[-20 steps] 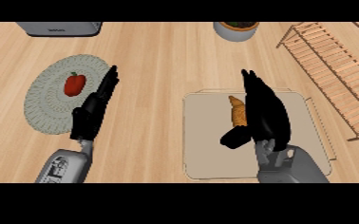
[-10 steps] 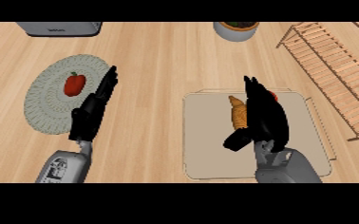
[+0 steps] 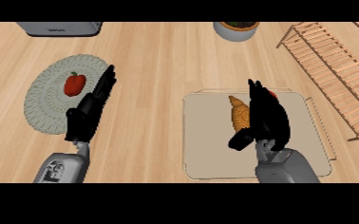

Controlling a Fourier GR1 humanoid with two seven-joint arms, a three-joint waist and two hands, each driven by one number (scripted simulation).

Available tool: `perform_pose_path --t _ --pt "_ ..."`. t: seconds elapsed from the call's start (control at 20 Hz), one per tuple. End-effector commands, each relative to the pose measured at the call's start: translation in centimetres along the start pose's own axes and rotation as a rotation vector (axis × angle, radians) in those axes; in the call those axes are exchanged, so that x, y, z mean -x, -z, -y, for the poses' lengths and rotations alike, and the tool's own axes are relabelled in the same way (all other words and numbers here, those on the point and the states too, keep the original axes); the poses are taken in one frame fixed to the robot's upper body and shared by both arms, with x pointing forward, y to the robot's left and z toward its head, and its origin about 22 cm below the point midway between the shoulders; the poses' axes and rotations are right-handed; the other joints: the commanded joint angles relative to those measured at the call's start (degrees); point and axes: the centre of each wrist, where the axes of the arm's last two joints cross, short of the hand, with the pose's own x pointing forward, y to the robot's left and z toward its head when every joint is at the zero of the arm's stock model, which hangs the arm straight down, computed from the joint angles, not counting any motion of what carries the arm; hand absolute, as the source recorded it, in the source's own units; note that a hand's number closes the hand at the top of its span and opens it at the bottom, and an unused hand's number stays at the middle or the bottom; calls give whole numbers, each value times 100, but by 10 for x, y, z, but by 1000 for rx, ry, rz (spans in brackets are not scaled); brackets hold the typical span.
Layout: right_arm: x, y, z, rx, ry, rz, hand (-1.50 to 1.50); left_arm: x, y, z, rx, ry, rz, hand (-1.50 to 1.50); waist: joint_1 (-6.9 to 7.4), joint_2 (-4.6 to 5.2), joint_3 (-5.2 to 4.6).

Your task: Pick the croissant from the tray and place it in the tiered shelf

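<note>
Croissant (image 3: 240, 113) lies on the tray (image 3: 210, 156), the right hand (image 3: 266, 119) beside it with fingers straight, holding nothing; grasp, lift and tiered shelf (image 3: 328, 66) placement remain.

Illumination is bright, even and diffuse across the table (image 3: 161, 66), with no single light source identifiable. Shadows are faint: a soft, narrow shadow lies along the tray (image 3: 210, 161) edge and beneath the left hand (image 3: 88, 111). No glare or hot spots appear on the wood surface. Both black hands render as dark masses showing little surface detail. Straight lines remain straight toward the edges.
</note>
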Motion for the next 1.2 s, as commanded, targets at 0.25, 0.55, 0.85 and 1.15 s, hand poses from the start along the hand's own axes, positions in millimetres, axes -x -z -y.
perform_pose_path --t 0.25,0.55,0.85,1.15 --pt "2 20 -30 -16 -34 -39 -150 17 -6 -2 7 -4 1 0 8 4 1" --pt "5 28 -29 -27 -42 -37 -150 7 -1 7 -14 -8 15 0 5 1 1" --pt "24 42 -50 -36 -18 -26 -150 1 8 -5 7 -3 5 0 3 5 1" --pt "21 42 -54 -123 -131 -19 150 7 20 20 12 -13 5 0 -22 12 0"
